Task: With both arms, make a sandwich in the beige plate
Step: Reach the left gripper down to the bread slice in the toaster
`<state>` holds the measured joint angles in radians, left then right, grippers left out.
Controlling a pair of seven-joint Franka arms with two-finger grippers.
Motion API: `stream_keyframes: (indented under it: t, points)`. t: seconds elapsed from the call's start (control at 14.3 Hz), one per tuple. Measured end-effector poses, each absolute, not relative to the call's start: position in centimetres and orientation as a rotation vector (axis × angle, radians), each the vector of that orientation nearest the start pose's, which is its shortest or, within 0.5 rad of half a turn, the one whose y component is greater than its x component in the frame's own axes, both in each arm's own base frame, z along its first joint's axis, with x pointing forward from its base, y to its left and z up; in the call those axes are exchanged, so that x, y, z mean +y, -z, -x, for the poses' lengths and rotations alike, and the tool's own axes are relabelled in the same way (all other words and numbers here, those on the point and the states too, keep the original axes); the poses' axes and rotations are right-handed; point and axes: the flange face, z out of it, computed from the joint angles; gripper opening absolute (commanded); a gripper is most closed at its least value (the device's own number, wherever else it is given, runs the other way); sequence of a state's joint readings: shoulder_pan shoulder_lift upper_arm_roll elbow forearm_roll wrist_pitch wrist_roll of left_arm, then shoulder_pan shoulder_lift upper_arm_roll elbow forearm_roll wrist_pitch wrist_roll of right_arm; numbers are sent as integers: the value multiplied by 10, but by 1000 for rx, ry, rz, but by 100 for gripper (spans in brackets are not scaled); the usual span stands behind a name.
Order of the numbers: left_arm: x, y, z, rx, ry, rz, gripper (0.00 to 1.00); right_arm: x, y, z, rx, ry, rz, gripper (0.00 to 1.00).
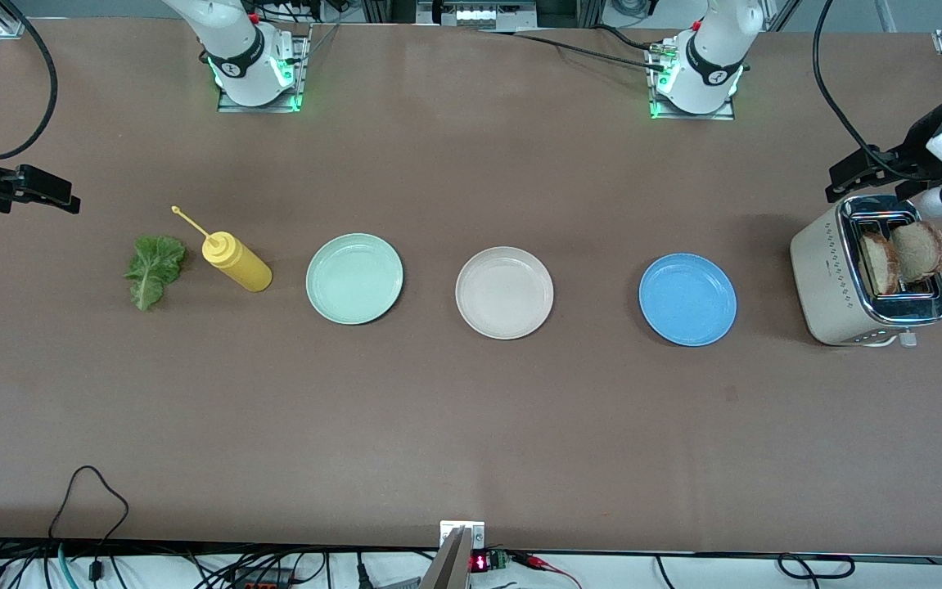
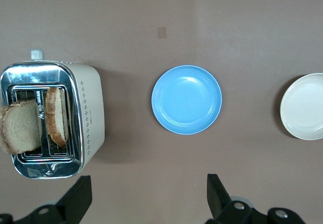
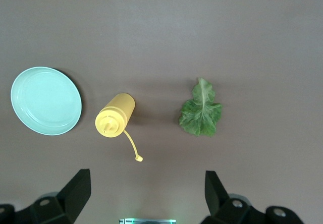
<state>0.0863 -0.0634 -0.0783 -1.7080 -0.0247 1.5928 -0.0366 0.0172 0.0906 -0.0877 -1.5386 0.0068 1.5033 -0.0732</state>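
Note:
The beige plate (image 1: 504,292) (image 2: 305,106) lies bare mid-table between a mint-green and a blue plate. Two toast slices (image 1: 880,262) (image 1: 921,249) stand in the toaster (image 1: 835,278); the left wrist view shows them (image 2: 22,128) (image 2: 56,115) too. A green lettuce leaf (image 1: 154,270) (image 3: 201,111) lies flat toward the right arm's end. My left gripper (image 1: 851,173) (image 2: 149,199) hangs open over the table beside the toaster, holding nothing. My right gripper (image 1: 49,190) (image 3: 146,196) hangs open over the table near the lettuce, also with nothing in it.
A yellow squeeze bottle (image 1: 237,260) (image 3: 115,115) lies on its side between the lettuce and the mint-green plate (image 1: 353,278) (image 3: 45,100). The blue plate (image 1: 687,298) (image 2: 186,99) sits between the beige plate and the toaster (image 2: 88,118). Cables run along the table's front edge.

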Motion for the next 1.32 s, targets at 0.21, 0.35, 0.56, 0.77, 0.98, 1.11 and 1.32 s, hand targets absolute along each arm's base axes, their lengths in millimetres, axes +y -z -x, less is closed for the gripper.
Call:
stream_keyframes:
  t: [0.21, 0.35, 0.56, 0.77, 0.98, 1.11, 1.32]
  points:
    - [0, -595, -534, -72, -88, 3158, 100, -37, -583, -572, -6, -195, 3127, 100]
    - [1, -592, -533, -71, -98, 3158, 100, -36, -583, -572, -7, -195, 3127, 100]
    - [24, -570, -539, -83, -160, 3153, 100, -36, -583, -572, -5, -196, 3128, 100]
    - [95, -521, -555, -69, -260, 3173, 100, -37, -581, -573, -3, -199, 3127, 100]
    - [151, -460, -574, -140, -332, 3192, 100, -37, -581, -573, -2, -201, 3127, 100]
    - [169, -429, -580, -171, -379, 3184, 100, -37, -581, -573, 0, -202, 3127, 100]
    - [183, -406, -581, -169, -444, 3142, 100, -39, -579, -573, 7, -207, 3127, 100]
